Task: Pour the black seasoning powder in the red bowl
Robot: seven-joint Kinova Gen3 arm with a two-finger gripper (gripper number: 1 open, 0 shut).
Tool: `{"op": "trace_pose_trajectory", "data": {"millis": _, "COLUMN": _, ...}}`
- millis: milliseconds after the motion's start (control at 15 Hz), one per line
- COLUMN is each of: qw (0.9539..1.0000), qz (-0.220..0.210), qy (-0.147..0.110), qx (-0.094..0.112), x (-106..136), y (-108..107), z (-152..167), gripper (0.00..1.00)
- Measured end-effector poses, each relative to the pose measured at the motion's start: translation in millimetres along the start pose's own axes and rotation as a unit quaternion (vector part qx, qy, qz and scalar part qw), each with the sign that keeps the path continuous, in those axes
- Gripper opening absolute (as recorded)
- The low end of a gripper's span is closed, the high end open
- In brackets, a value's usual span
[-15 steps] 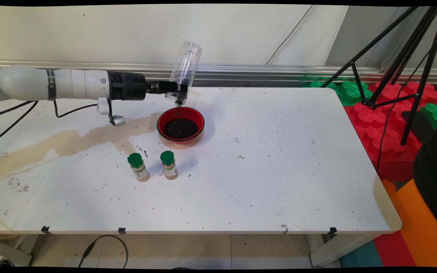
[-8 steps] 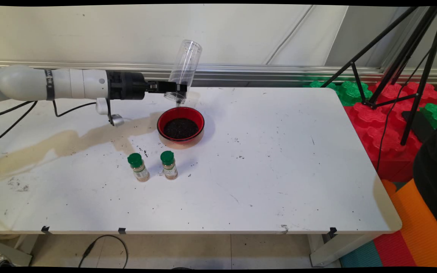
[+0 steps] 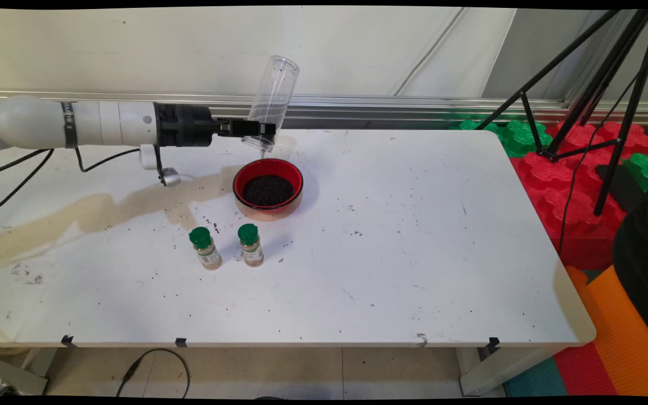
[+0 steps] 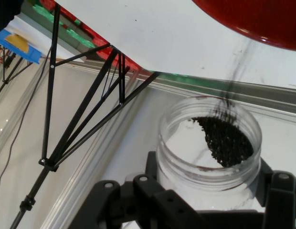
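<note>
The black two-finger end effector [image 3: 261, 130] reaches in from the left and is clamped on the lower part of a clear plastic cylindrical jar [image 3: 273, 100], close to its open mouth. The jar is turned upside down and tilted, with its closed bottom pointing up and to the right, toward the far wall, and its mouth pointing down. In the hand view the jar [image 4: 208, 157] sits between the two black fingers [image 4: 281, 191], and a small heap of dark granules [image 4: 224, 140] lies at its rim; a thin stream of them falls from the mouth. Just below the mouth and a little nearer stands a round red bowl [image 3: 297, 175] on the white worktop [image 3: 414, 253], not touching the jar; it is filled with the same dark granules [image 3: 268, 190]. Nearer than the bowl, two small spice bottles with green caps stand upright, side by side but apart: the left one [image 3: 205, 248] and the right one [image 3: 251, 244]. The arm's brownish shadow falls over the left part of the worktop, and dark grains are scattered around the bowl.
</note>
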Motion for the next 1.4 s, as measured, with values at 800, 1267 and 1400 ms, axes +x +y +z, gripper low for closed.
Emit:
{"op": "trace_pose_trajectory", "data": {"millis": 800, "qw": 0.9997, "qz": 0.019, "qy": -0.010, "qx": 0.012, "x": -5, "y": -4, "z": -9, "gripper": 0.00}}
{"op": "trace_pose_trajectory", "data": {"millis": 1267, "qw": 0.9993, "qz": 0.027, "qy": -0.019, "qx": 0.020, "x": -9, "y": -7, "z": -12, "gripper": 0.00}}
{"op": "trace_pose_trajectory", "data": {"millis": 1400, "qw": 0.9990, "qz": 0.030, "qy": -0.023, "qx": 0.023, "x": -11, "y": -8, "z": -13, "gripper": 0.00}}
